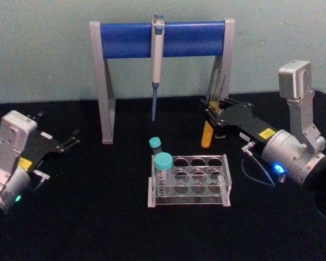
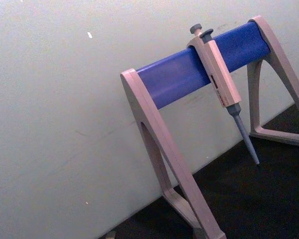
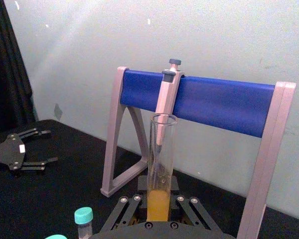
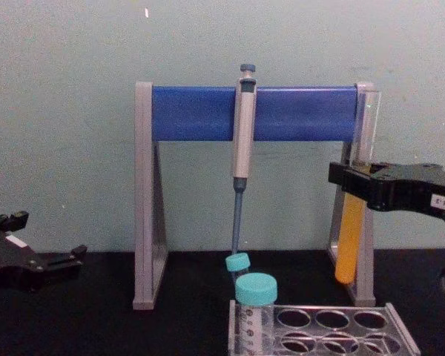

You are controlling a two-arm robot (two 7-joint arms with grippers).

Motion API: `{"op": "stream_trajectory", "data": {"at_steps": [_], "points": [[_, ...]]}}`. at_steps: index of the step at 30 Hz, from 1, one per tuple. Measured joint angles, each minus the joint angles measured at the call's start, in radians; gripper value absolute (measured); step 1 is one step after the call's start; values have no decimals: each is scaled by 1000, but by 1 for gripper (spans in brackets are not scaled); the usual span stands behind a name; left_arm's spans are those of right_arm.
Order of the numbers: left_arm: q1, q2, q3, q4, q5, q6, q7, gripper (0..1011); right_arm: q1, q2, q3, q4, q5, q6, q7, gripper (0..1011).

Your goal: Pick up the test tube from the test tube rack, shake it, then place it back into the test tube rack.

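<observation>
The test tube (image 1: 207,134), tall clear glass with orange-yellow liquid in its lower part, hangs upright in the air behind and to the right of the test tube rack (image 1: 226,182). My right gripper (image 1: 211,118) is shut on it around its middle. In the chest view the test tube (image 4: 350,237) stands in front of the stand's right leg, with the right gripper (image 4: 350,179) clamped on it above the rack (image 4: 341,331). The right wrist view looks along the test tube (image 3: 159,164). My left gripper (image 1: 70,142) rests open at the left, far from the rack.
Two teal-capped tubes (image 1: 163,171) (image 1: 155,143) stand at the rack's left end. Behind the rack is a grey-and-blue pipette stand (image 1: 125,39) with a pipette (image 1: 156,60) hanging from its bar. Black tabletop lies in front and to the left.
</observation>
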State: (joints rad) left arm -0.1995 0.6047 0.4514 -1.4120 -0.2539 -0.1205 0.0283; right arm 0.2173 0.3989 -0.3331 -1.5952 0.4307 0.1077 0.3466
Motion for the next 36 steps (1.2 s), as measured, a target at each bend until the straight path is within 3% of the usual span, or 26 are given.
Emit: {"op": "stream_trajectory", "data": {"at_steps": [36], "points": [[0,0,0,0,0,0,0,1001,-17,15,4,-26,5,-6,20,232]]}}
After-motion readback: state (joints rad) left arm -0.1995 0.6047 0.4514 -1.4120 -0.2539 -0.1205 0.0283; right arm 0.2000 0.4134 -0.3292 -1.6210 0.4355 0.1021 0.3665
